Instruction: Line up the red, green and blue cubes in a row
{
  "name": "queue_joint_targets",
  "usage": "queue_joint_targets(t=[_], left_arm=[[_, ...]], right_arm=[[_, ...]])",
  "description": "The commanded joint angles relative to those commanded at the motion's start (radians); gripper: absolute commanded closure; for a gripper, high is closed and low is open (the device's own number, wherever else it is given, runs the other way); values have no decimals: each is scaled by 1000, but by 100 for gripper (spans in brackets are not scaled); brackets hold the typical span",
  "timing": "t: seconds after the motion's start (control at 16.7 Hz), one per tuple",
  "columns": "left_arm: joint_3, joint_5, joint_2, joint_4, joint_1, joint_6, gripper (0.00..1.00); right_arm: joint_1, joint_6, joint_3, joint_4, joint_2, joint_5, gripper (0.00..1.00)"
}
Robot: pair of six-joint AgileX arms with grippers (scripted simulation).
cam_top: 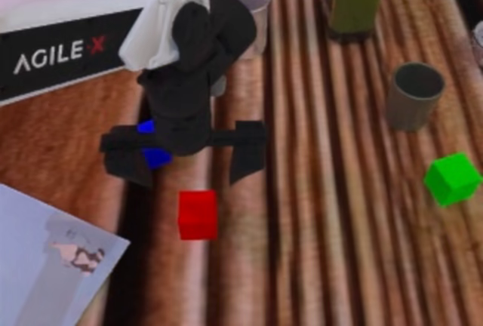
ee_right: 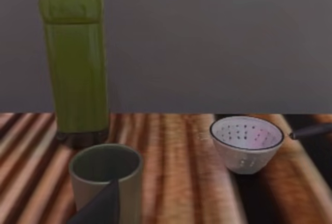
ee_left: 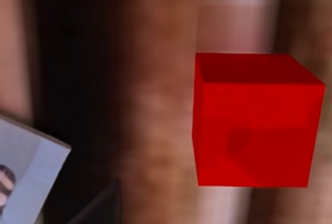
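While the left arm [cam_top: 90, 35] reaches in from the top view's left edge, its white housing covers the far-left part of the wooden table [cam_top: 339, 266]. The left gripper [cam_top: 185, 152] hangs over the table's left half with its two dark fingers [cam_top: 245, 152] spread wide apart, holding nothing. A sheet of printed paper [cam_top: 45, 266] lies at the near-left corner. A tall green bottle [ee_right: 75, 58] stands at the far edge, right of centre. A light grey cup stands at the far edge beside the left arm's wrist. A grey-green mug [cam_top: 413, 96] stands upright on the right half, near the bottle. In the right wrist view, a white perforated strainer bowl [ee_right: 246, 143] sits well apart from the mug. The right gripper appears there only as a dark fingertip at the frame edge; its finger state cannot be told.

The green cube [cam_top: 453, 179] rests near the right edge, just nearer than the mug. The red cube [cam_top: 198, 214] rests on the table just nearer than the left gripper, not touched by it. The blue cube [cam_top: 155, 156] is mostly hidden under the left gripper, near its left finger; contact cannot be told.
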Motion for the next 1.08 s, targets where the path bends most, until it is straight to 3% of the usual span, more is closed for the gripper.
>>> queue_joint_targets(t=[0.42,0.72,1.08], left_arm=[[-94,-6,-100,63,43,7,0],[-373,-14,-459,246,191,43,0],[-852,-16,-1079,555,404,190,0]], right_arm=[[12,-11,93,-63,96,-3,0],[41,-45,363,-257,425,-2,0],[84,-100,762,-585,1038,2,0]])
